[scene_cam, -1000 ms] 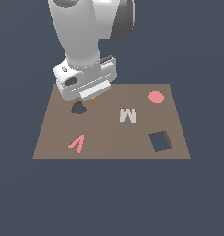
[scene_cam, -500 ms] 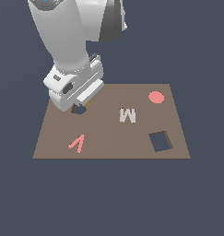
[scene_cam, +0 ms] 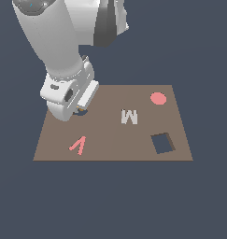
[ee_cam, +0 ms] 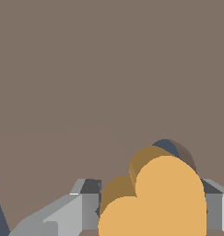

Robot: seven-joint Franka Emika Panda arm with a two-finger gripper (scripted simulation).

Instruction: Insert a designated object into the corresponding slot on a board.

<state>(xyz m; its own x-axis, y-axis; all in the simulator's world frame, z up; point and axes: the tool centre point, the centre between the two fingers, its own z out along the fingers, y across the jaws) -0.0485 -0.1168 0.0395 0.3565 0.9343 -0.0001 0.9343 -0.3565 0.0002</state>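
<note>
The brown board [scene_cam: 110,140] lies flat; in the wrist view it [ee_cam: 85,69] fills the picture. My gripper [scene_cam: 80,111] is low over the board's back part at the exterior view's left. In the wrist view the gripper [ee_cam: 152,207] is shut on the orange-yellow heart-shaped piece [ee_cam: 164,198], which sits between the grey fingers [ee_cam: 85,203]. A sliver of the dark heart-shaped slot [ee_cam: 168,145] shows just beyond the piece, very close to it. In the exterior view the hand hides part of the slot, and only a speck of the piece [scene_cam: 80,110] shows.
A grey letter M [scene_cam: 129,116] lies mid-board. A pink round disc [scene_cam: 158,98] lies at the back, at the exterior view's right. A dark square cutout [scene_cam: 162,143] is at the front right. A pink V-shaped piece [scene_cam: 78,145] lies at the front left.
The arm has swung toward the exterior view's left and the hand has come down over the dark slot, which showed beside the hand before and is now partly covered.
</note>
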